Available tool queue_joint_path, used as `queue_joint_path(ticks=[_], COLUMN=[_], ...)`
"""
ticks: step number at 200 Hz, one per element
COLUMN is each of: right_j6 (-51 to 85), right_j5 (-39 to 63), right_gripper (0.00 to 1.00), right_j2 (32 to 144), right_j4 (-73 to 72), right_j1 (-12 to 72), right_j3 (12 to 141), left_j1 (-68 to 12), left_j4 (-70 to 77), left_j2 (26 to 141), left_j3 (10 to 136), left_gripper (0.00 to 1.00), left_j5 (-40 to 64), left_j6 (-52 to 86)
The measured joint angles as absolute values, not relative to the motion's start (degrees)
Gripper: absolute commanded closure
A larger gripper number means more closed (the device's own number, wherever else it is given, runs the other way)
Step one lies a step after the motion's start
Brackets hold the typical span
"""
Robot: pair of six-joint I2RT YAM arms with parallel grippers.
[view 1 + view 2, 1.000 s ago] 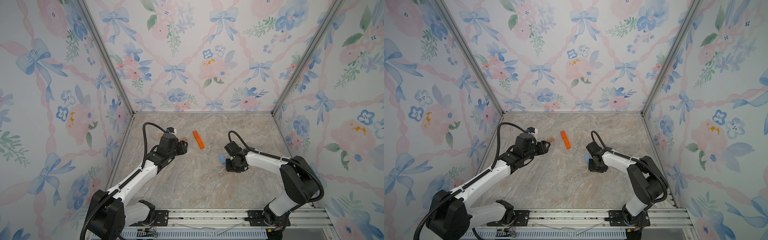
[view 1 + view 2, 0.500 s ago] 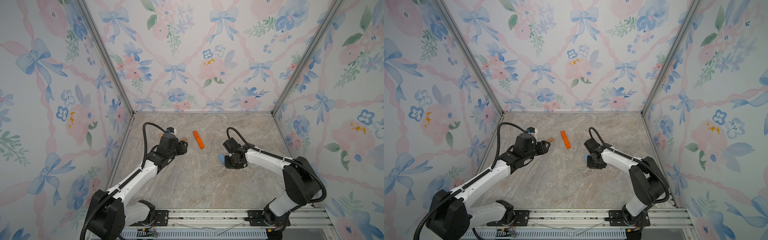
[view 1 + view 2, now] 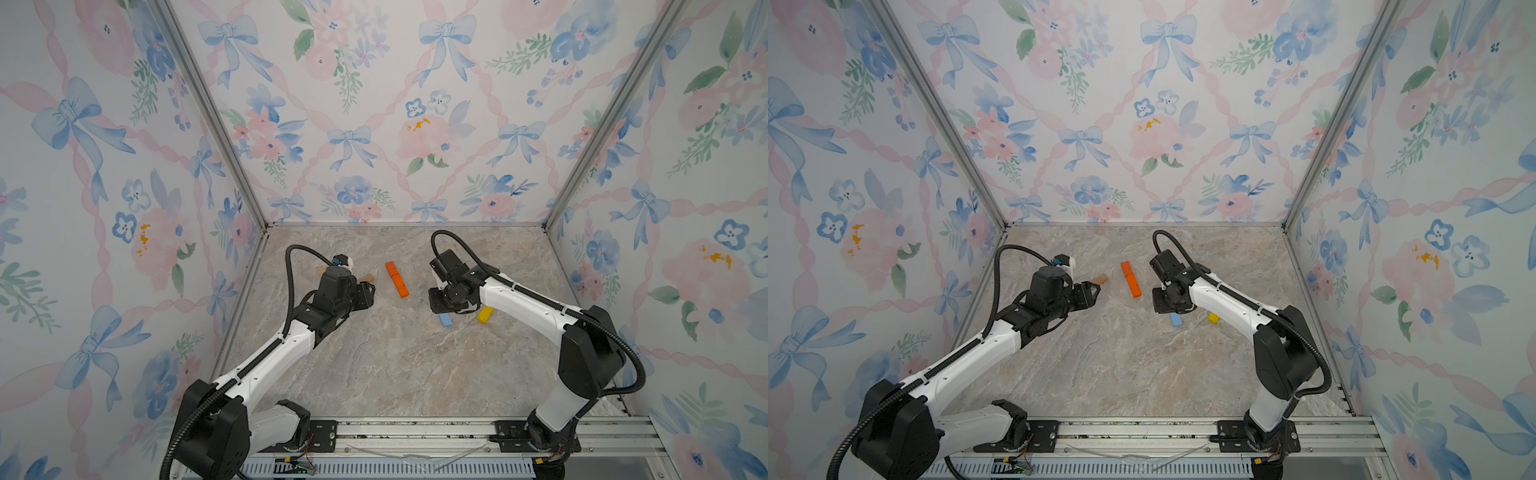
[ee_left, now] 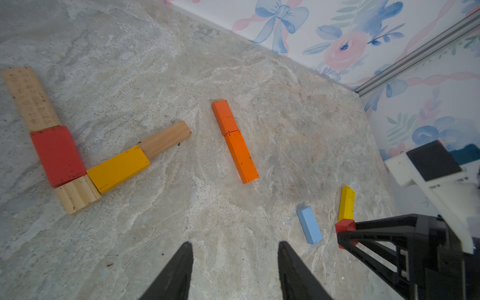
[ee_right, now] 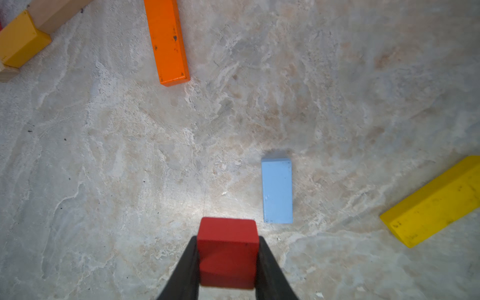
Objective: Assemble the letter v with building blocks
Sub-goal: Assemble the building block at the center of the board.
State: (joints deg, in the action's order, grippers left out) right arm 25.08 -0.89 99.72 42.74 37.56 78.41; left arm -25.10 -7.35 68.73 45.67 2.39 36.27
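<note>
My right gripper [image 5: 227, 239] is shut on a small red block [image 5: 227, 257], held well above the floor near a light blue block [image 5: 277, 191] and a yellow bar [image 5: 431, 205]. Two orange bars [image 4: 235, 141] lie end to end in a line. In the left wrist view a wood bar [image 4: 30, 98], a red block [image 4: 57, 155], a ridged wood piece [image 4: 78, 193], a yellow block [image 4: 118, 168] and another wood bar [image 4: 165, 139] lie joined in an angle. My left gripper [image 4: 235, 245] is open and empty, over bare floor.
In both top views the orange bars [image 3: 397, 279] lie between the arms, with the blue block [image 3: 445, 319] and yellow bar [image 3: 485, 314] by the right arm. The left arm hides most of the joined blocks [image 3: 1101, 279]. Papered walls [image 3: 374, 124] enclose three sides.
My right gripper has moved toward the back and a little left with the red block, uncovering the yellow bar. The left arm has hardly moved.
</note>
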Motion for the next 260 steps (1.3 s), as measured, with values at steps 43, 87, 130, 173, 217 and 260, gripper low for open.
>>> queue_joint_path(ticks=[43,87,130,173,217,260], right_j6=[21.6,19.2,17.7,16.9,15.5,13.3], right_j5=[0.9,1.7,2.0,1.9,1.9,1.7], right_gripper=[0.89,0.89,0.90,0.90,0.90,0.89], right_j2=[106.0,109.5,114.7,119.5,123.5,127.7], right_j4=[45.5,46.8,47.9,49.3,49.4,49.5], right_j1=[38.3,39.1,39.2,39.2,39.7,39.7], right_j3=[85.5,91.8,95.6,98.1,100.2,102.9], left_j1=[-25.1,-25.1,-25.1,-25.1,-25.1,-25.1], left_j4=[-7.4,-7.5,-7.8,-7.9,-8.0,-8.0], left_j2=[68.7,68.6,67.5,67.5,67.5,67.5], left_j3=[45.7,45.7,45.7,45.7,45.7,45.7], left_gripper=[0.45,0.45,0.46,0.46,0.47,0.47], left_j5=[1.9,0.8,-0.5,-1.2,-2.1,-2.8], left_j6=[36.3,36.2,36.2,36.3,36.2,36.2])
